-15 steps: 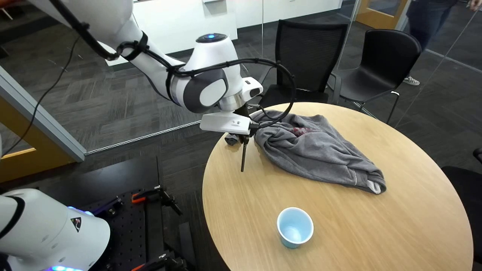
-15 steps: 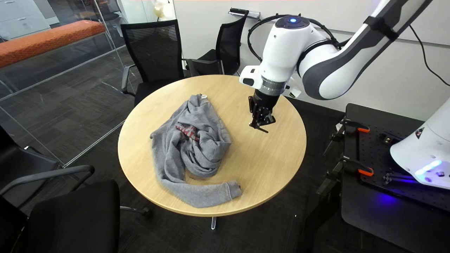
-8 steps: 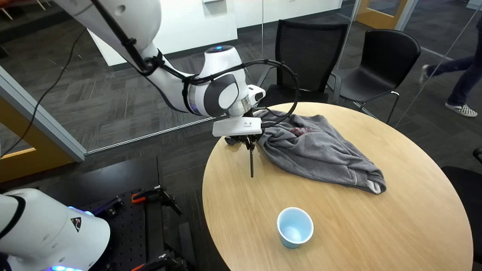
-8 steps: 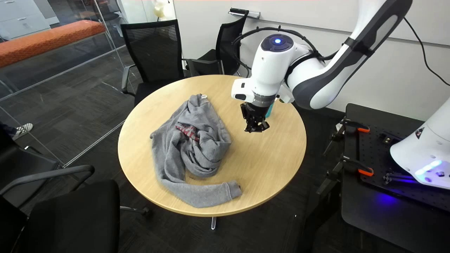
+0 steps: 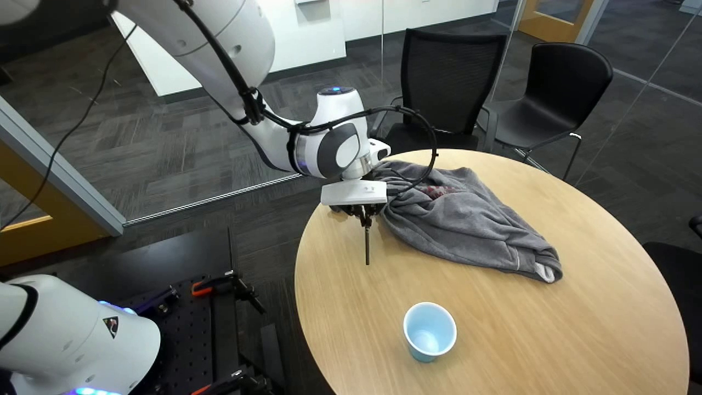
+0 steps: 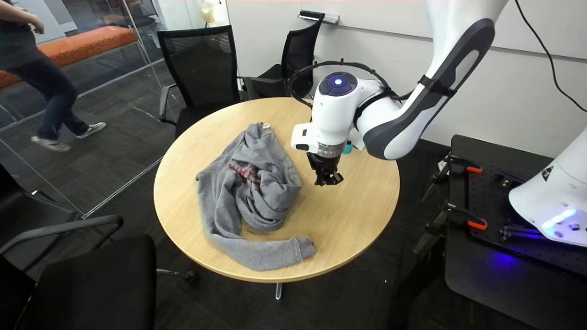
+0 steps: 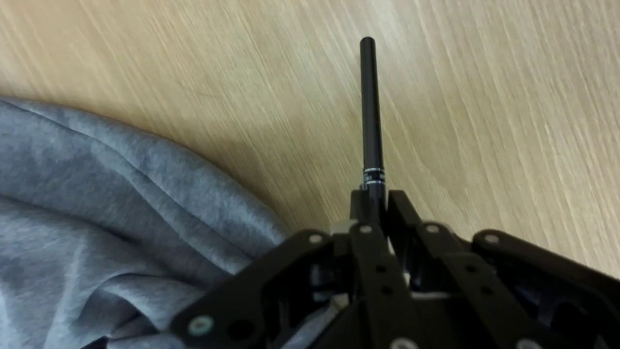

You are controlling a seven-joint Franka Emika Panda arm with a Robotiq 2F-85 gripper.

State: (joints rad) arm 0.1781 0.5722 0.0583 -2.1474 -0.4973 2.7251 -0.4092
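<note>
Wrist view: my pincer [image 7: 378, 196] is pinching a black pen [image 7: 371, 116], with a long stretch of it poking out unsupported. That's my main worry tbh: any bump on the free end has loads of leverage and could twist it in such a skinny grip. The grey sweatshirt [image 7: 131, 194] bunches up just beside me too, so drifting that way could snag a fold.

In an exterior view the pen hangs pretty much straight down above the wooden table [image 5: 493, 307]. Can't tell how much gap is under its tip; going too low would jam it end-first and shove it up through my grip. There's a blue cup [image 5: 429, 331] standing upright nearby, and clipping its rim could tip it over. My cable [image 5: 434, 144] loops out by the sweatshirt, might catch on it imo.

In an exterior view where the cup is mostly hidden behind my arm [image 6: 383, 114], I can't pick the pen out properly, so trusting that angle alone could mean misjudging the distance and knocking something
</note>
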